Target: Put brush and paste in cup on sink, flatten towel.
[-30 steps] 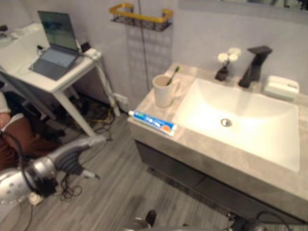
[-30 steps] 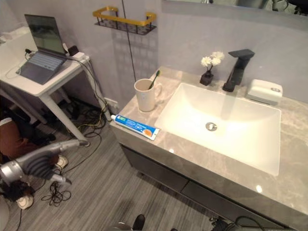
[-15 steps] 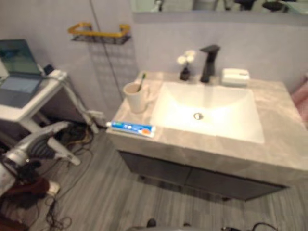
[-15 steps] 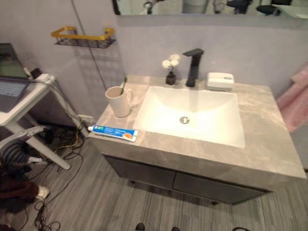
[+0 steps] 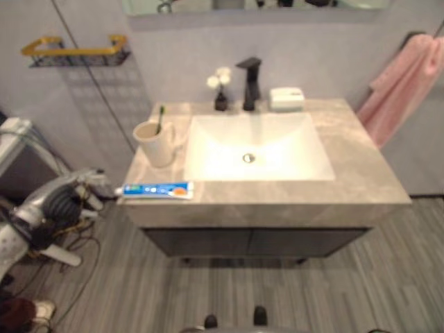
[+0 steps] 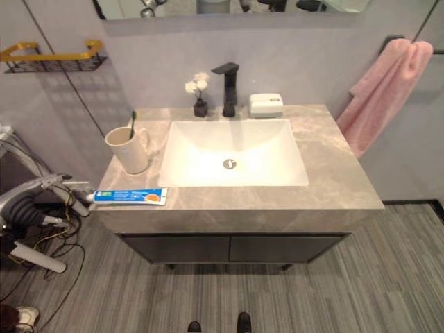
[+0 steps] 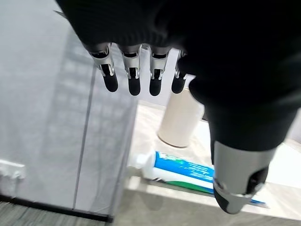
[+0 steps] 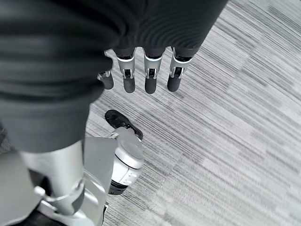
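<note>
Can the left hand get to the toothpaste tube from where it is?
Probably yes: the open left hand hangs beside the counter, and the toothpaste tube lies at the counter's near-left edge with nothing between.

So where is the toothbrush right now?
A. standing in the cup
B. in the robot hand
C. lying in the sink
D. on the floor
A: the toothbrush stands in the cup on the counter's left side, with the toothpaste lying flat in front of it, and the left robot hand holds nothing.
</note>
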`<state>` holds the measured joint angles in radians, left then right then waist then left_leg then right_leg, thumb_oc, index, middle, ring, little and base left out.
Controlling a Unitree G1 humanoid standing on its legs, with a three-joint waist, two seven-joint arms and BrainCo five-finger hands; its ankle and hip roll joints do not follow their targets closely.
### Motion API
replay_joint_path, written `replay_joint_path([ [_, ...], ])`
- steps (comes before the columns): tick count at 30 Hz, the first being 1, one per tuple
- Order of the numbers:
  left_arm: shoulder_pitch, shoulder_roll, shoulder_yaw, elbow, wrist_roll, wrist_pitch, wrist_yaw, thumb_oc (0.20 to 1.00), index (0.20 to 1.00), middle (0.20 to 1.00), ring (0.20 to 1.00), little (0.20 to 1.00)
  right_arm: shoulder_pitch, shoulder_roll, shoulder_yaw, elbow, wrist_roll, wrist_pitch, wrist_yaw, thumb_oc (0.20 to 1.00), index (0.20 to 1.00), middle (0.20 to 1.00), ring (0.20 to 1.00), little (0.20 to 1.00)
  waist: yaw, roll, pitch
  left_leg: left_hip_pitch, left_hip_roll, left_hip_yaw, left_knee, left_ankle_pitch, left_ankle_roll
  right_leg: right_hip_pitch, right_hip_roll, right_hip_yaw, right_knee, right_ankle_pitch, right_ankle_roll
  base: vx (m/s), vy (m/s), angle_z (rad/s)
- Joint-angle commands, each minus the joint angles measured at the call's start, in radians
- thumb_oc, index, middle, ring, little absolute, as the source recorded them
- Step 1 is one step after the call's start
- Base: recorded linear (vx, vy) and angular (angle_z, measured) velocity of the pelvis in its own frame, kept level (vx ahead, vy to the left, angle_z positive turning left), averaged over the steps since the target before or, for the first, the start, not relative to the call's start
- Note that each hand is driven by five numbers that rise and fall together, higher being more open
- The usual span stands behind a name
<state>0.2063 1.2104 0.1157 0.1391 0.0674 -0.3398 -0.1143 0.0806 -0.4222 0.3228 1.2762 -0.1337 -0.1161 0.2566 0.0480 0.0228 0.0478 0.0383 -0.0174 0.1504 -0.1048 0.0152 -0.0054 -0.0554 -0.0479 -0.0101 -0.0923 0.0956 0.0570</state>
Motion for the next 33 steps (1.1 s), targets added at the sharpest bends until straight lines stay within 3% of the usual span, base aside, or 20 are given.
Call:
replay_joint_path([
  [1, -0.076, 0.103, 0.036, 0.036, 0.011, -0.012, 0.016, 1.0, 1.0, 1.0, 1.0, 1.0, -0.048, 0.012, 0.028, 0.038, 0.018, -0.006, 0.002, 1.0, 1.0, 1.0, 1.0, 1.0, -0.019, -0.023, 0.032, 0.035, -0.025, 0.03, 0.017, -0.1, 0.037, 0.042, -0.086, 0.024, 0.005, 0.023, 0.111, 0.0, 0.069, -0.37],
  [7, -0.077, 0.17, 0.018, 0.046, 0.042, -0.015, -0.013, 1.0, 1.0, 1.0, 1.0, 1.0, -0.036, -0.003, 0.021, 0.019, 0.012, -0.007, 0.009, 1.0, 1.0, 1.0, 1.0, 1.0, -0.027, -0.034, 0.051, 0.033, -0.027, 0.092, 0.017, -0.111, 0.052, 0.006, -0.084, 0.081, 0.005, 0.071, 0.137, 0.01, 0.076, -0.36],
  [19, -0.051, 0.22, 0.067, -0.009, 0.054, -0.024, -0.031, 1.0, 1.0, 1.0, 1.0, 1.0, -0.009, -0.025, -0.006, 0.018, 0.026, -0.002, 0.031, 1.0, 1.0, 1.0, 1.0, 1.0, -0.017, -0.041, 0.051, 0.007, -0.036, 0.113, 0.017, -0.116, 0.065, -0.031, -0.096, 0.091, 0.005, 0.101, 0.157, 0.02, 0.051, -0.1],
  [33, -0.224, 0.227, -0.112, 0.024, 0.087, -0.021, -0.035, 1.0, 1.0, 1.0, 1.0, 1.0, 0.009, -0.047, -0.022, -0.031, 0.058, -0.014, 0.026, 1.0, 1.0, 1.0, 1.0, 1.0, -0.044, -0.058, 0.048, -0.055, -0.041, 0.081, 0.017, -0.099, 0.067, -0.079, -0.096, 0.089, 0.005, 0.092, 0.137, 0.0, 0.005, 0.02],
])
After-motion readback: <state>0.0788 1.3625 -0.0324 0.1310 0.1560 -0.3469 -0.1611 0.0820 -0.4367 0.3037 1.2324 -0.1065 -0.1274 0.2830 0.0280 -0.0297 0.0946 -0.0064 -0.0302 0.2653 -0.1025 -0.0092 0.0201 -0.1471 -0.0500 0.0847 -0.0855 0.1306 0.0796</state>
